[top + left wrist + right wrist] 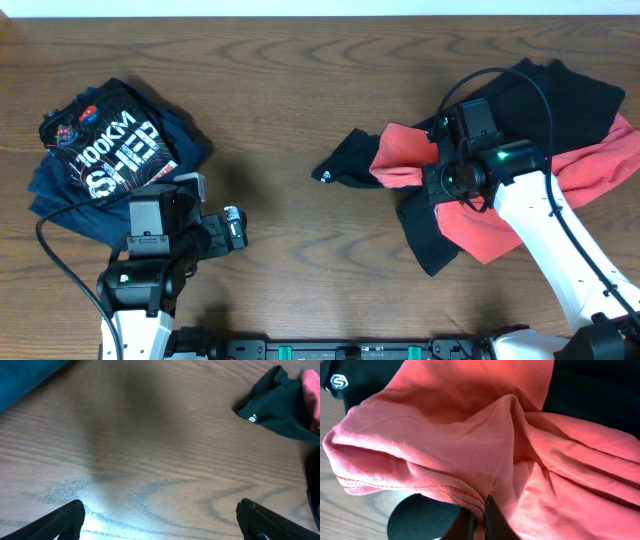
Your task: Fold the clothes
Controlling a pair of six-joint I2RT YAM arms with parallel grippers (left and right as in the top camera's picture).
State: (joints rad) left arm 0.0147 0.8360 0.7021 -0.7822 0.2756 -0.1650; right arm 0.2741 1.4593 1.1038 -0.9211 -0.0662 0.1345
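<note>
A red tee (pixel 480 225) lies tangled with a black tee (pixel 560 100) at the right of the table; the black one's sleeve with a small white logo (pixel 345 168) reaches toward the middle. My right gripper (pixel 428 182) is shut on a hemmed fold of the red tee (pixel 470 460), the cloth pinched between its fingers (pixel 492 520). A navy "100KM" tee (pixel 105 150) lies folded at the far left. My left gripper (pixel 232 228) hovers open over bare wood beside it, holding nothing; its view shows the black sleeve (pixel 280 405) far off.
Wooden table (pixel 300 90) runs to a white edge along the back. A black cable (pixel 60 255) loops by the left arm's base, and another arcs over the right arm (pixel 520 80).
</note>
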